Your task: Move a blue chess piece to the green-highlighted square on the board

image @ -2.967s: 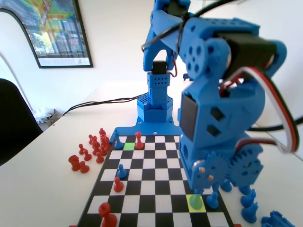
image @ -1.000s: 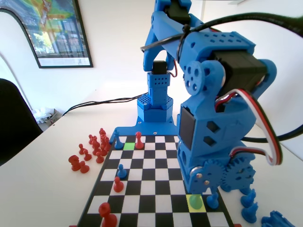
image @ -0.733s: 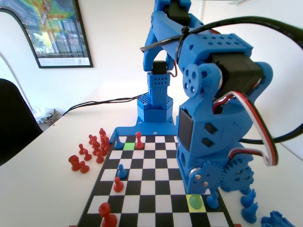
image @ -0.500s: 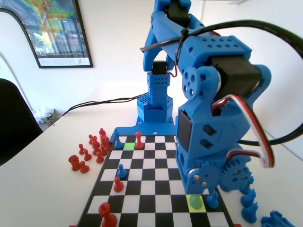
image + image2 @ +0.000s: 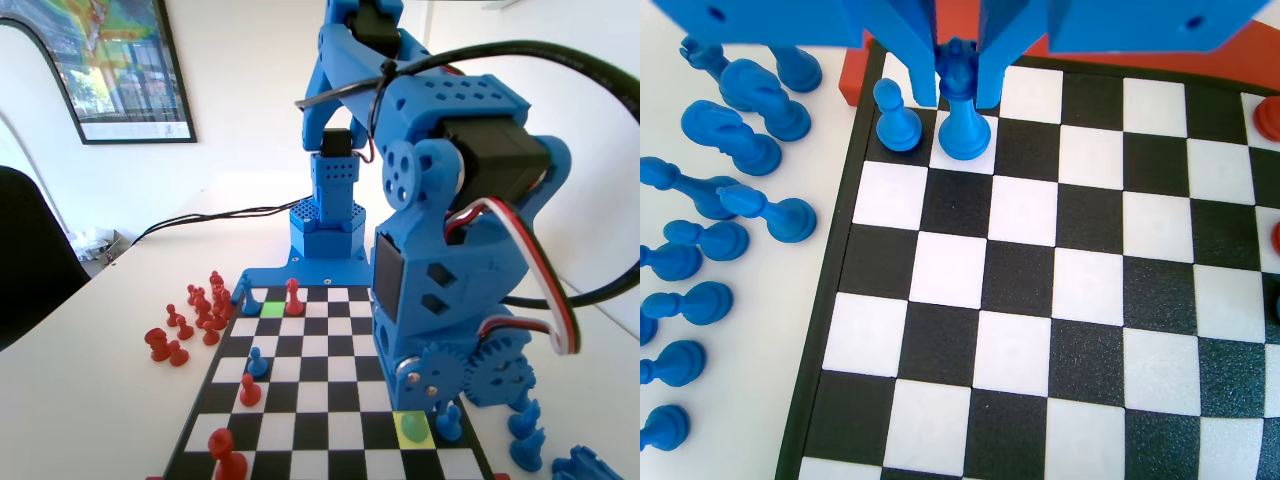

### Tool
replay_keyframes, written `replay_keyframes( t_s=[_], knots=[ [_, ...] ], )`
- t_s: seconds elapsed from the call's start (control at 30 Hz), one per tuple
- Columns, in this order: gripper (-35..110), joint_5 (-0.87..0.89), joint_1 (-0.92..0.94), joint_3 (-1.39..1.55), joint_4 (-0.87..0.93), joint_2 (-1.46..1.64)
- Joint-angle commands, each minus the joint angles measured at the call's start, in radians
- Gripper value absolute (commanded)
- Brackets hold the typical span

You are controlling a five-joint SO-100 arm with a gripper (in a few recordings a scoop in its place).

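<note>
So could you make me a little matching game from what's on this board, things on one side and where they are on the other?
Things:
1. crowned blue piece
2. blue pawn
3. green square
4. red piece

Places:
A. second row from the far edge, beside a red piece
B. between the hand's jaws
C. right of the green square, fixed view
D. just left of the crowned piece, wrist view

Pairs: 1-B, 2-D, 3-A, 4-C

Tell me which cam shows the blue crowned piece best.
Wrist view. The blue chess piece stands upright on a white square near the board edge, its crown between the jaws of the hand. In the fixed view it looks greenish on the yellow square, with its top hidden by the arm.
</note>
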Motion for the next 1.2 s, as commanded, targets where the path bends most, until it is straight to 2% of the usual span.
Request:
replay_keyframes(
  t_s=[0.0,0.67,1.17],
  knots=[
    [1,-0.011,-0.005,-0.009,0.031,0.051],
    [1,-0.058,0.061,0.350,0.060,0.514],
    [1,-0.179,0.232,0.749,0.048,0.890]
  ],
)
